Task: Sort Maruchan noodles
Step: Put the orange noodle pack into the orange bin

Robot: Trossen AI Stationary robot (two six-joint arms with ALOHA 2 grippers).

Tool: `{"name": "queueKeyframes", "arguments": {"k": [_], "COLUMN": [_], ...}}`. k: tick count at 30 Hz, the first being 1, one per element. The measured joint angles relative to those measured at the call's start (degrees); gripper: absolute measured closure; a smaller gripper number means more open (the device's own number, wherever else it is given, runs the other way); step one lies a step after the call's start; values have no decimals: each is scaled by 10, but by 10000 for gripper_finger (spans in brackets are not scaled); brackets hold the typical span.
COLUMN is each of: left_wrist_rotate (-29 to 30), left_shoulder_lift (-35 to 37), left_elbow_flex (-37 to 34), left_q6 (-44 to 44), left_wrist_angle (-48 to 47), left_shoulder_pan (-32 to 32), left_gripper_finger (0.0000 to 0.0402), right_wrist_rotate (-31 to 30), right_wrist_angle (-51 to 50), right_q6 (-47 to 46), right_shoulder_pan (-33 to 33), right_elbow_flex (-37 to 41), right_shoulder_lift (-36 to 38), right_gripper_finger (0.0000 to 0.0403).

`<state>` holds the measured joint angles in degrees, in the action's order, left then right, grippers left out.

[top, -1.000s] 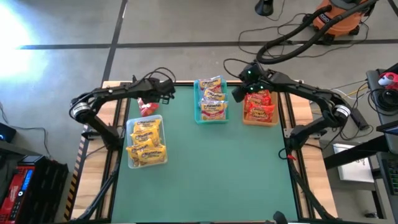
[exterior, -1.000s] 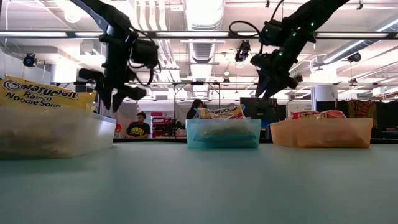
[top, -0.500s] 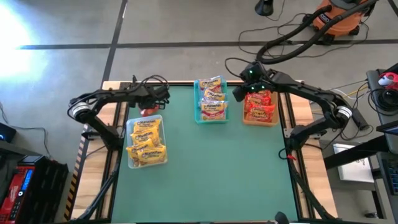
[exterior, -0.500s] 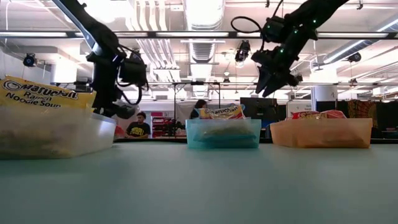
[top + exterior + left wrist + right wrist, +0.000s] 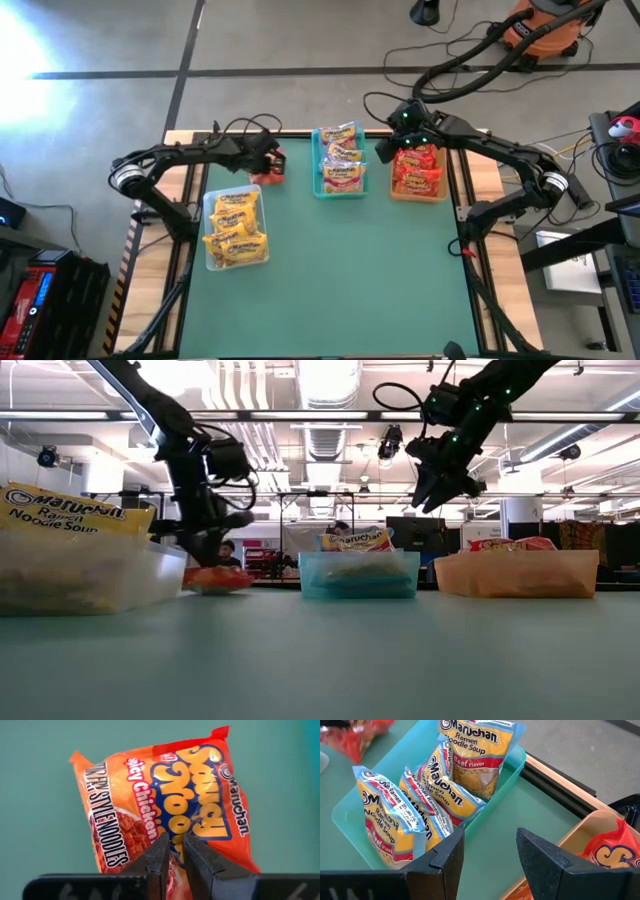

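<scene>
High view: your left gripper (image 5: pixel 268 163) sits between the clear tray (image 5: pixel 262 252) and the teal tray (image 5: pixel 320 190).
Left fingers: clenched on a crinkly red-orange plastic noodle packet (image 5: pixel 170 805).
Packet: hanging just above the green table (image 5: pixel 350 270).
Right gripper (image 5: pixel 392 152): fingers parted, empty, between the teal and tan trays (image 5: pixel 440 195).

Two slender black robot arms, each built of jointed tubular segments. Near each base sits a rounded joint ringed in silver-grey. Loose black cables loop above the forearms and wrists. The left pincer (image 5: pixel 262 160) has two flat, matte black fingers (image 5: pixel 159 852) with squared, blocky tips, mounted on a black crossbar. The right pincer (image 5: pixel 392 148) has matching broad black fingers (image 5: pixel 442 857) with angled faces. Small green lights glow on the right arm's wrist housing.
</scene>
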<state>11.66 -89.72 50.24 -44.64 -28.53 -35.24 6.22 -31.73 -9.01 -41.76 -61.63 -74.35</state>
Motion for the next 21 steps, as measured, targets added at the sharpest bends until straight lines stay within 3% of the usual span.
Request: {"name": "queueKeyframes", "arguments": {"k": [4,11,21], "left_wrist_rotate": [-41,62,45], "left_shoulder_lift": [0,3,-48], "left_elbow_flex": [13,36,29], "left_q6": [14,18,-6], "left_wrist_angle": [14,14,-20], "left_shoulder_pan": [12,11,25], "left_gripper_finger": [365,365,365], "right_wrist_rotate": [0,0,-1], "right_wrist_angle": [-3,-16,-19], "right_q6": [0,1,1], "right_shoulder_pan": [0,0,2], "right_elbow_flex": [0,0,0], "right_shoulder_lift": [0,0,0], "right_gripper_finger": [234,234,234]}}
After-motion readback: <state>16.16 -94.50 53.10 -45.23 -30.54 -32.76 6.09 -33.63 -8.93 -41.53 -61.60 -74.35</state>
